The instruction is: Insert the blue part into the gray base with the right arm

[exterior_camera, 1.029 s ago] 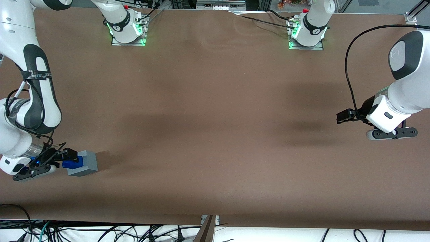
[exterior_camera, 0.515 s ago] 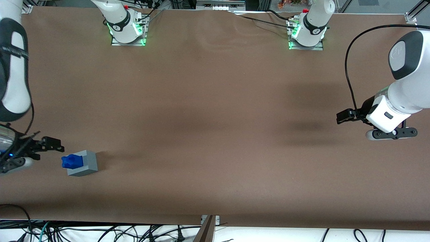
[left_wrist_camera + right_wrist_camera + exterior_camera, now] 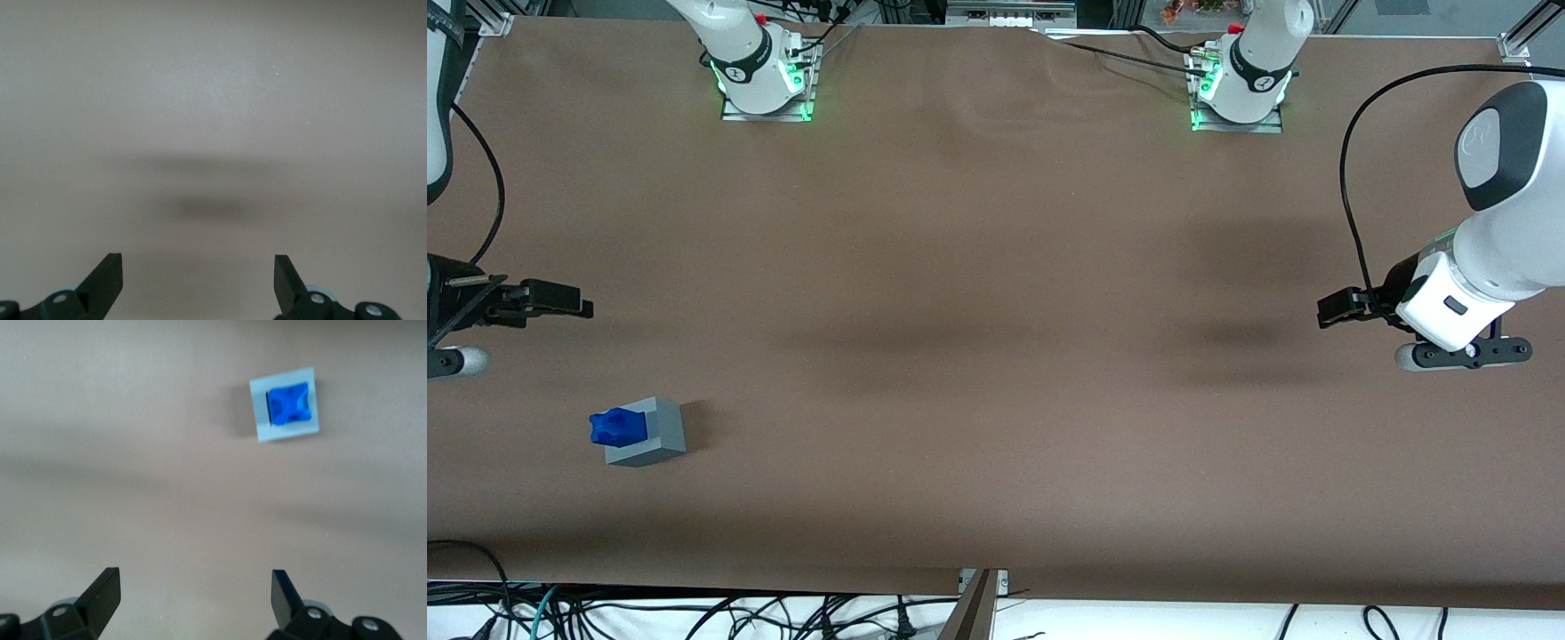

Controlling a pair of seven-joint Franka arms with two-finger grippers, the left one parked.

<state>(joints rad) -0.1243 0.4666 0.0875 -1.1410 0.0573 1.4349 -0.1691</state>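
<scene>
The gray base (image 3: 651, 434) sits on the brown table at the working arm's end. The blue part (image 3: 616, 427) sticks out of the recess in its top face. In the right wrist view the blue part (image 3: 289, 404) fills the square recess of the gray base (image 3: 285, 431). My right gripper (image 3: 560, 299) is open and empty, raised above the table, farther from the front camera than the base and well apart from it. Its fingers (image 3: 101, 593) stand wide apart in the right wrist view, with bare table between them.
Two arm mounts with green lights (image 3: 765, 84) (image 3: 1236, 93) stand at the table edge farthest from the front camera. Cables (image 3: 694, 613) lie below the near edge. The table (image 3: 996, 356) is covered in brown cloth.
My gripper let go of the blue part, which stays in the gray base. It drew back from the base, then rose and moved away from the front camera.
</scene>
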